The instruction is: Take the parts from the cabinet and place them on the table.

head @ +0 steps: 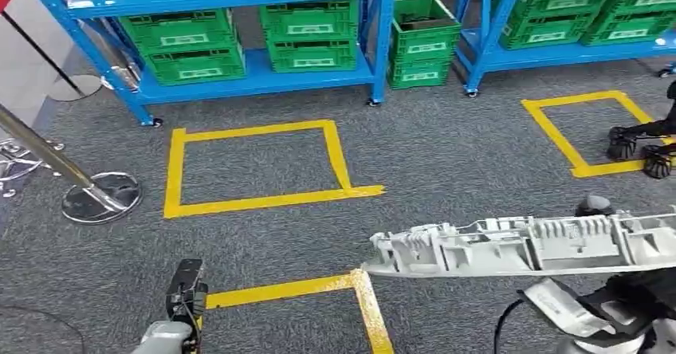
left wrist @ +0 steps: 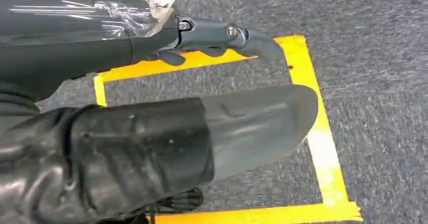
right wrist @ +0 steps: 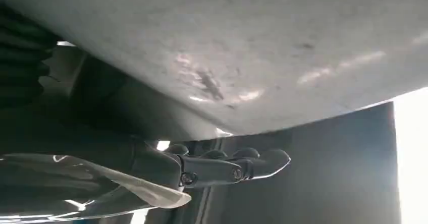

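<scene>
Evidently midway: the right hand (head: pixel 618 302) clamps its fingers on the long grey ribbed plastic part (head: pixel 518 246), away from the blue shelving (head: pixel 239 83); left hand (left wrist: pixel 151 148) fingers unclear; placing remains.

The long part (head: pixel 518 246) looks like matt light-grey moulded plastic, ribbed on top and smooth, faintly scuffed underneath. The floor (head: pixel 446 151) is rough grey carpet with glossy yellow tape (head: pixel 255 202). The shelves (head: pixel 239 83) are shiny blue painted metal, the crates (head: pixel 311 35) green plastic. The post base (head: pixel 102 197) is polished chrome. The left hand (left wrist: pixel 222 35) is smooth dark grey.
</scene>
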Robot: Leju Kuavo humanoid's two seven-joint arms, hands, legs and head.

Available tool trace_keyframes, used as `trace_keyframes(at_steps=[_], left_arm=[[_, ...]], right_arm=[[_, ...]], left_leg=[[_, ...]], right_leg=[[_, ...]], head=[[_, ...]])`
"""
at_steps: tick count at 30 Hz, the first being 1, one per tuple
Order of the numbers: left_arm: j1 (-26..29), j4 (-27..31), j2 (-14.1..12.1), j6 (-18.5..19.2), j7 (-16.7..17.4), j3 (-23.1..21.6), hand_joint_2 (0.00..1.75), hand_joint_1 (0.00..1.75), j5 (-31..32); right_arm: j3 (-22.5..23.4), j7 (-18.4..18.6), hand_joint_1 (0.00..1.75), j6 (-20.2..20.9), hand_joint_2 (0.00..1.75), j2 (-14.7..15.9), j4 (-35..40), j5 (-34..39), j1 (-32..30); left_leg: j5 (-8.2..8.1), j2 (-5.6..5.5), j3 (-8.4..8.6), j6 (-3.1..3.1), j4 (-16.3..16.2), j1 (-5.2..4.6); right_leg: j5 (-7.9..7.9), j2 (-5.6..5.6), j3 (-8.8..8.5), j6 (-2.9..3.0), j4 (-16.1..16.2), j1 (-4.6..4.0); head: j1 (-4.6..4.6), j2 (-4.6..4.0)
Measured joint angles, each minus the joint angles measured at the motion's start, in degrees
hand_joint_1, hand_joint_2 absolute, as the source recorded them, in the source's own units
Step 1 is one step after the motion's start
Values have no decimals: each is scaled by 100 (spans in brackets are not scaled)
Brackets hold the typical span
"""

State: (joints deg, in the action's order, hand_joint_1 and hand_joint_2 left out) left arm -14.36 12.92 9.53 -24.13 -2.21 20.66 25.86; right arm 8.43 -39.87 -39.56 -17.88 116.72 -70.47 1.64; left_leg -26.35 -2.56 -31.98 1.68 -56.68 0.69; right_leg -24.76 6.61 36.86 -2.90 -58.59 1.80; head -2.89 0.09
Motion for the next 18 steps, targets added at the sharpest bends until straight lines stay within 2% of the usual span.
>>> trace_keyframes(at_steps=[1,2,4,5,6,9,11,12,13,14,16,17,18], left_arm=[[-5,0,21,0,-4,0,0,0,0],[-4,0,19,0,-7,2,0,0,0],[32,0,21,4,-7,2,0,0,0],[42,0,17,4,-7,4,0,0,0],[42,0,15,4,-7,7,0,0,0],[42,0,15,4,-7,7,0,0,0],[42,0,15,4,-7,9,0,0,0],[32,0,19,9,-7,9,0,0,0],[4,0,21,13,-9,9,0,0,0],[4,0,21,13,-9,9,0,0,2],[1,0,21,15,-9,11,0,0,0],[-9,0,28,15,-9,13,0,0,2],[-22,0,28,15,-9,11,0,0,2]], right_arm=[[53,-4,0,0,0,-2,-4,5,18],[77,-13,0,0,0,-2,-20,2,32],[129,-11,0,0,0,-2,-44,13,24],[169,-11,0,0,0,-2,-55,13,20],[182,-11,0,0,0,-2,-61,13,17],[182,-11,0,0,0,-2,-61,13,17],[199,-11,0,0,0,-2,-68,13,14],[228,-11,0,0,0,-2,-79,9,14],[241,-11,0,0,0,-7,-81,0,29],[256,-11,0,0,0,-17,-83,-8,28],[276,-11,0,0,0,-17,-85,-39,23],[280,-11,0,0,0,-20,-83,-63,25],[286,-11,0,0,0,-31,-83,-76,27]], left_leg=[[19,53,17,25,40,-14],[31,119,7,43,40,-19],[28,288,-7,46,29,-28],[27,382,-16,47,23,-32],[26,413,-20,46,20,-33],[26,418,-20,46,20,-33],[25,456,-22,45,16,-33],[11,575,-21,27,0,-33],[-47,709,-29,-60,-64,-105],[-48,759,-33,-80,-83,-110],[-25,858,-22,-122,-78,-100],[-58,869,-22,-162,-87,-89],[-169,618,-52,-214,-177,-65]], right_leg=[[-117,-334,62,-14,-119,-56],[-342,-520,231,-31,-463,-55],[-722,-617,603,-75,-1303,-50],[-803,-627,731,-95,-1604,-48],[-788,-632,736,-99,-1628,-48],[-784,-633,734,-100,-1627,-48],[-736,-639,703,-103,-1589,-48],[-401,-689,341,-102,-1004,-49],[-194,-1151,-331,-6,67,-125],[-158,-1017,-292,69,60,-111],[-142,-914,-248,122,42,-130],[-109,-864,-253,173,75,-101],[-90,-814,-255,203,90,-78]], head=[[41,0],[81,0],[83,0],[79,0],[81,0],[81,0],[81,0],[81,0],[96,0],[61,0],[72,0],[68,0],[57,0]])
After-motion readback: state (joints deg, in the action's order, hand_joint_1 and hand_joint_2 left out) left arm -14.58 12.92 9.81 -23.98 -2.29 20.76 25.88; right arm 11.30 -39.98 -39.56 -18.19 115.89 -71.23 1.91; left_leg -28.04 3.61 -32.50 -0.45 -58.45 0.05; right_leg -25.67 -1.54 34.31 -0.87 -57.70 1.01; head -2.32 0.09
